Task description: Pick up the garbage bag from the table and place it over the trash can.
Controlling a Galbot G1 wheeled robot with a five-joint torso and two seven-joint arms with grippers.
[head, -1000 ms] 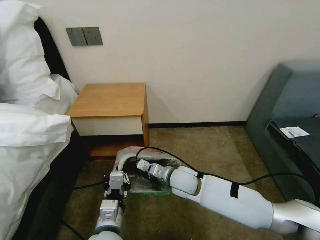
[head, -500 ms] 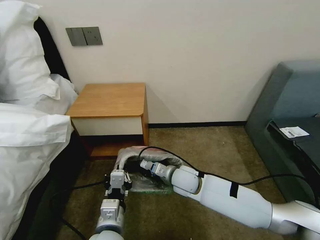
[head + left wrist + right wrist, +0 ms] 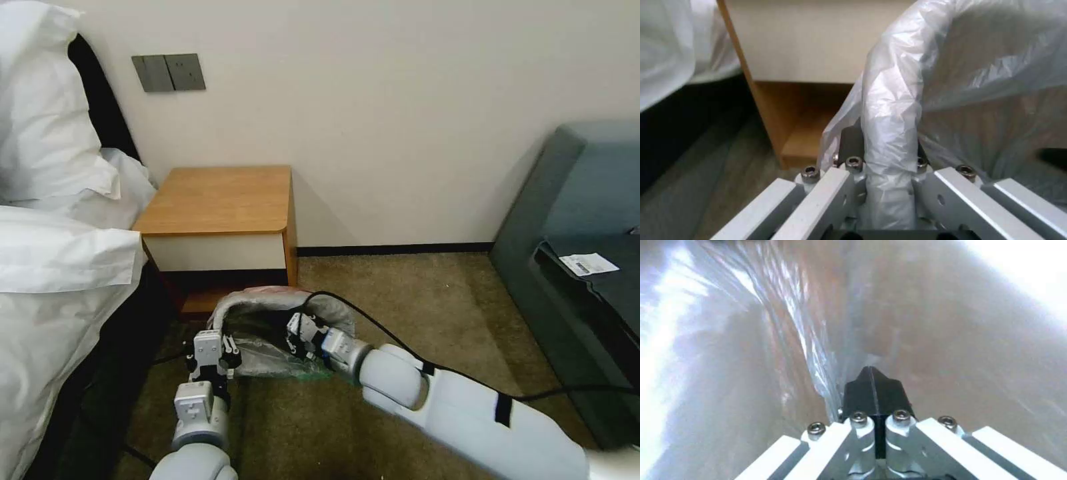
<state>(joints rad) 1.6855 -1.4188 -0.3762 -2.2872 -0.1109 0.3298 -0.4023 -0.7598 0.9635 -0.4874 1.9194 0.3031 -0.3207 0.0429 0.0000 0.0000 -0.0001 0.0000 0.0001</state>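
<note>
The bag (image 3: 267, 357) is located on the floor before the table (image 3: 220, 200), between the grippers.

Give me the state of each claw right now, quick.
Left claw: shut on the garbage bag, a bunched fold between its fingers.
Right claw: shut, fingertips together, thin bag film pinched at them.

Left tool (image 3: 215, 347) clamped, arm low; right tool (image 3: 298, 333) closed, arm outstretched.
</note>
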